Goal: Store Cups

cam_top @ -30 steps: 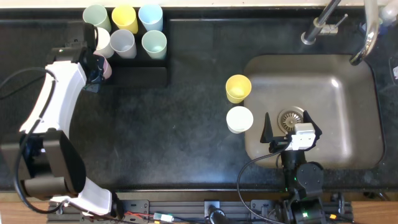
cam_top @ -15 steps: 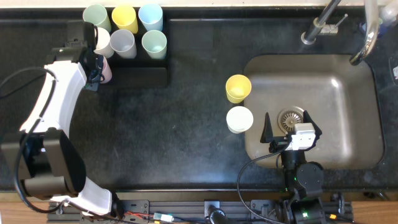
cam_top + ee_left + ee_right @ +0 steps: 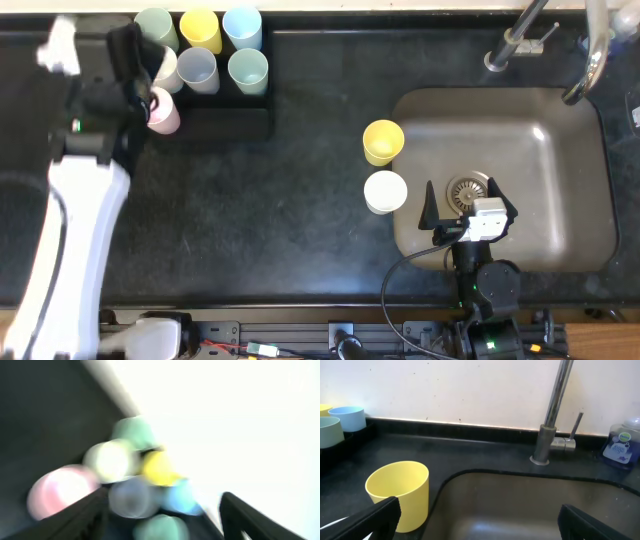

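Left tool (image 3: pixel 164 497) released, empty; pink cup (image 3: pixel 164 112) near it, rack (image 3: pixel 225 122) cups beyond. Right tool (image 3: pixel 479 510) released over sink (image 3: pixel 520 507); yellow cup (image 3: pixel 400 492), white cup (image 3: pixel 385 192) near it.

Left arm (image 3: pixel 80 210): extended from its base at the front left corner of the worktop (image 3: pixel 300 220), along the left edge to the rear left corner, and raised well above the surface. Left gripper (image 3: pixel 160 520): angled downward, fingers (image 3: pixel 75 517) spread wide, nothing between them.

Right arm (image 3: pixel 485 285): folded compactly at the front edge, right of centre. Right gripper (image 3: pixel 480 527): held low and roughly level, facing the rear edge. Its fingers (image 3: pixel 367 515) are set wide apart, nothing gripped.
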Robot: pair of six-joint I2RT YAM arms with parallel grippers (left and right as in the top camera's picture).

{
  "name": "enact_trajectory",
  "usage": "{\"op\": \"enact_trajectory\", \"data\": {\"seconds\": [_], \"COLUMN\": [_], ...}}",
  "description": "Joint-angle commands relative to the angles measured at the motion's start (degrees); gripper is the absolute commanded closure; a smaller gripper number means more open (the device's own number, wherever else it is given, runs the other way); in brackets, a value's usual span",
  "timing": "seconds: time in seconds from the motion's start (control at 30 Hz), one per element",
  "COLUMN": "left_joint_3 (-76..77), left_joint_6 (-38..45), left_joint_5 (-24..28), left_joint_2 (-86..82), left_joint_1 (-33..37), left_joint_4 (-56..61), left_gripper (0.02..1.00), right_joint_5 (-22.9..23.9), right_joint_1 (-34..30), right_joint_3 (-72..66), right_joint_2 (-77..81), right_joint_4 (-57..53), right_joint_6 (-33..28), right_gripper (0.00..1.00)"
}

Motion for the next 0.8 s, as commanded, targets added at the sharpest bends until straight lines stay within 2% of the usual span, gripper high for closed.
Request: {"op": "enact_trajectory", "data": {"seconds": [0.03, 0.2, 0.37, 0.6, 0.8], "left_joint_3": [1.84, 2.97, 7.76, 20.37, 28.02], "left_joint_6": [20.74, 17.09, 11.21, 11.21, 10.08], "left_joint_5": [11.34, 12.55, 10.08, 6.93, 7.39], "left_joint_2": [-1.29, 4.76, 14.01, 27.17, 35.8], "left_joint_1": [-8.9, -20.68, -31.15, -37.94, -39.89], "left_joint_4": [2.03, 1.42, -4.5, -18.43, -24.3], "left_gripper": [0.194, 0.178, 0.183, 0.253, 0.253], "right_joint_5": [-0.42, -0.42, -0.42, -0.42, -0.42], "right_joint_1": [-0.22, -0.22, -0.22, -0.22, -0.22], "right_joint_3": [-0.76, -0.76, -0.76, -0.76, -0.76], "right_joint_2": [-0.55, -0.55, -0.55, -0.55, -0.55], "right_joint_4": [0.31, 0.31, 0.31, 0.31, 0.31], "right_joint_6": [0.2, 0.17, 0.17, 0.2, 0.17], "right_gripper": [0.003, 0.003, 0.005, 0.005, 0.005]}}
